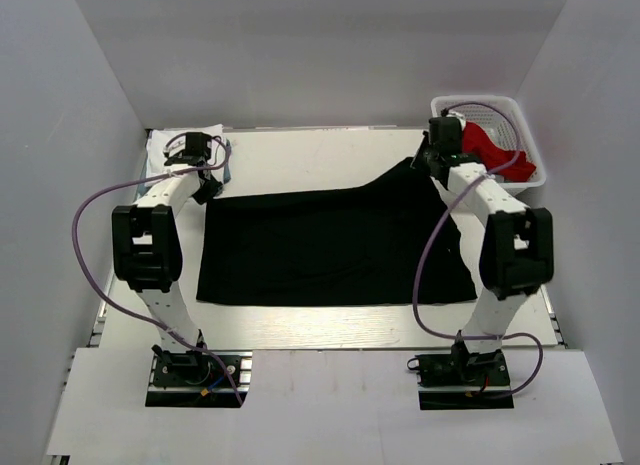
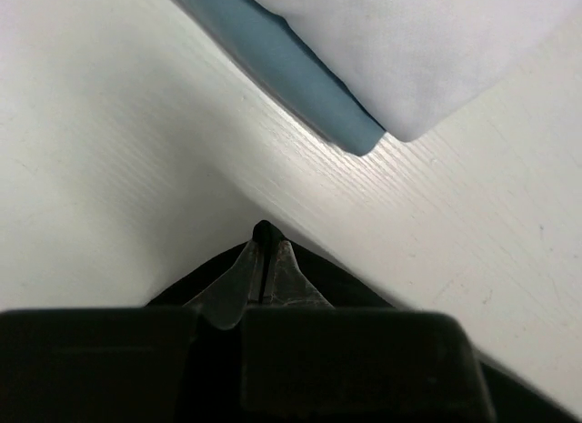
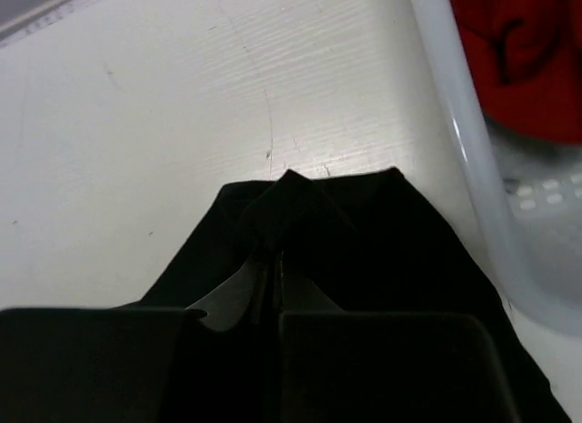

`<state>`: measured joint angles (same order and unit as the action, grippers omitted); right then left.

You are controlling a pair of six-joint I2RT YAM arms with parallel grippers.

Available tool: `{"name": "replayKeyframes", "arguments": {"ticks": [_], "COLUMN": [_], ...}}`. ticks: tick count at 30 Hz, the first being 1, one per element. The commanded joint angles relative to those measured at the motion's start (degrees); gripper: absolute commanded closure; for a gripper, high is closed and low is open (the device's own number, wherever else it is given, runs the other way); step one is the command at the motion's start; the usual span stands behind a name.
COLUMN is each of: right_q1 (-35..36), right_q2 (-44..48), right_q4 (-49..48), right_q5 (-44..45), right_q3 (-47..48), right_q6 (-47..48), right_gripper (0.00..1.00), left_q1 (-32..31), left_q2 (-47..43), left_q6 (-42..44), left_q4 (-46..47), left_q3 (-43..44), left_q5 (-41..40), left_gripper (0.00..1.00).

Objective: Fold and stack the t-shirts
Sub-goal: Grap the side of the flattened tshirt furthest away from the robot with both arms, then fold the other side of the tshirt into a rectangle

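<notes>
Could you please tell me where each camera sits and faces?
Top external: above and behind, looking down on the table; left arm and right arm show.
Left wrist: on the left gripper, facing folded t-shirts; its fingers show.
Right wrist: on the right gripper, facing the basket; its fingers show.
Shared: black t-shirt, pinched by both.

Spread t-shirt (image 1: 330, 250) between folded t-shirts (image 1: 165, 145) left, basket (image 1: 478, 102) right

Far strip open, both far corners crowded
A strip of bare counter (image 1: 320, 150) lies open beyond the black t-shirt (image 1: 330, 245), which covers the middle. The folded t-shirts (image 1: 163, 143) fill the far left corner just past the left end effector (image 2: 265, 250). The white basket (image 3: 455, 123) hems the right end effector (image 3: 277, 259) on its right, and the side walls (image 1: 70, 185) close both flanks
</notes>
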<state>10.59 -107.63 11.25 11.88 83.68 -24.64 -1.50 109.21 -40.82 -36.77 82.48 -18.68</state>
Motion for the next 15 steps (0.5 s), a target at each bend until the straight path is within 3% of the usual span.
{"name": "replayKeyframes", "arguments": {"ticks": [1,15], "right_q1": [0.05,-0.22], "right_q2": [6.81,32.81], "right_q4": [-2.81,9.05], "right_q5": [1.21,3.24], "right_q3": [-7.90,-26.10], "right_q6": [-1.98,-5.06], "right_gripper": [1.00,1.00], "left_q1": [-0.61,-0.61], "left_q2": [-6.63,-16.48], "left_q6": [2.49,4.17], "left_q4": [4.25,7.16], "left_q3": [-2.75,-13.47], "left_q5": [-1.19,-0.13], "left_gripper": [1.00,1.00]}}
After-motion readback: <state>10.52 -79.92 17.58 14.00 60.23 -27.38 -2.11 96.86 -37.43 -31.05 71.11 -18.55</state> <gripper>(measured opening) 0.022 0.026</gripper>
